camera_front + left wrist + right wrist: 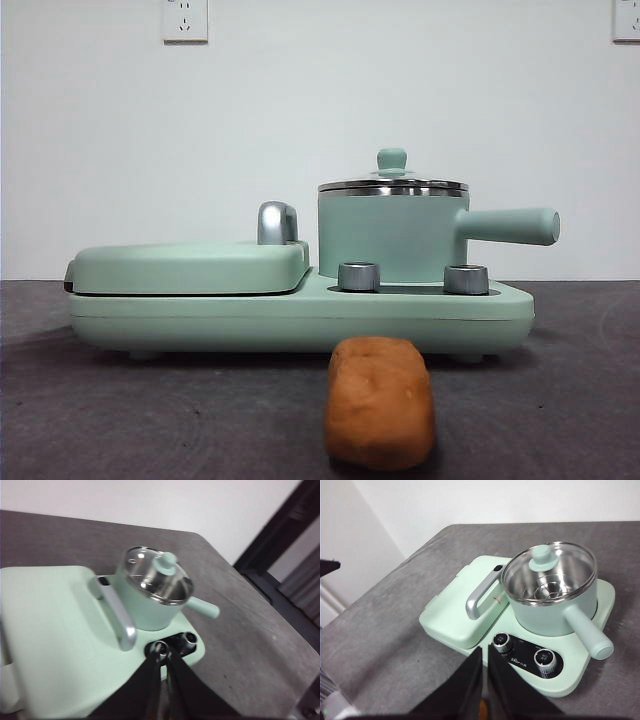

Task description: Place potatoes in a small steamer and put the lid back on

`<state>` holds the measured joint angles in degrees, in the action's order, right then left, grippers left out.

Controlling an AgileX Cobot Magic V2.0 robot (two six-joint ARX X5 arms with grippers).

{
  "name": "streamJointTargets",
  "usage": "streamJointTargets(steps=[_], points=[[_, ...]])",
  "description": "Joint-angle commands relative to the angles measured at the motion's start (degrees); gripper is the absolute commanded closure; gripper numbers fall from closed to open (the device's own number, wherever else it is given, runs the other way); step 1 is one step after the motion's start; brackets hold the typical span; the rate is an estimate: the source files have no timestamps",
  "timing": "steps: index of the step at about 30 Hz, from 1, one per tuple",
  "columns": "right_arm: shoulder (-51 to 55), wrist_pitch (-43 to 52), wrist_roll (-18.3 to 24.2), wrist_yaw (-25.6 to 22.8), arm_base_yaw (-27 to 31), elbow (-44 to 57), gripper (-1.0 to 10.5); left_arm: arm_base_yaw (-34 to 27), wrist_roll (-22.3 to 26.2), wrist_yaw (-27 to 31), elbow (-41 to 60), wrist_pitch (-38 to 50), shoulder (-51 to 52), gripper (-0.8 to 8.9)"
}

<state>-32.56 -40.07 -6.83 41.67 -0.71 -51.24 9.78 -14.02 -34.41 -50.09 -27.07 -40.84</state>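
Potato (pixel 380 402) lies on the grey worktop (pixel 150 410) just before the mint-green cooker base (pixel 300 315). Small steamer (pixel 392 238) stands on that base, lid (pixel 392 183) seated, beside the closed grill cover (pixel 190 265). Left pincer (pixel 162 652) and right pincer (pixel 485 655) hover above, each pressed together, empty.

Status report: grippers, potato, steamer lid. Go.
Left gripper and right gripper shut, empty, above the cooker. Potato on table, in front. Lid on steamer: must come off first.
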Motion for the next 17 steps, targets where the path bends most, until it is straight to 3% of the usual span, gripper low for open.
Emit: streamJointTargets(steps=[1,4,9,17], points=[[-0.3,0.3,1.3,0.2,-0.1,-1.0,9.3,0.7,1.9,-0.3,-1.1,0.5,-0.8,7.69],[-0.3,0.3,1.3,-0.2,-0.1,-1.0,8.7,1.3,2.0,-0.3,-1.1,0.5,-1.5,6.23],[-0.3,0.2,1.3,-0.3,-0.1,-1.0,6.1,2.3,1.9,-0.3,-1.1,1.2,-2.8,3.31],[-0.3,0.2,1.3,-0.3,-0.1,-1.0,5.3,6.4,1.6,-0.3,-2.8,3.3,-7.0,3.06]])
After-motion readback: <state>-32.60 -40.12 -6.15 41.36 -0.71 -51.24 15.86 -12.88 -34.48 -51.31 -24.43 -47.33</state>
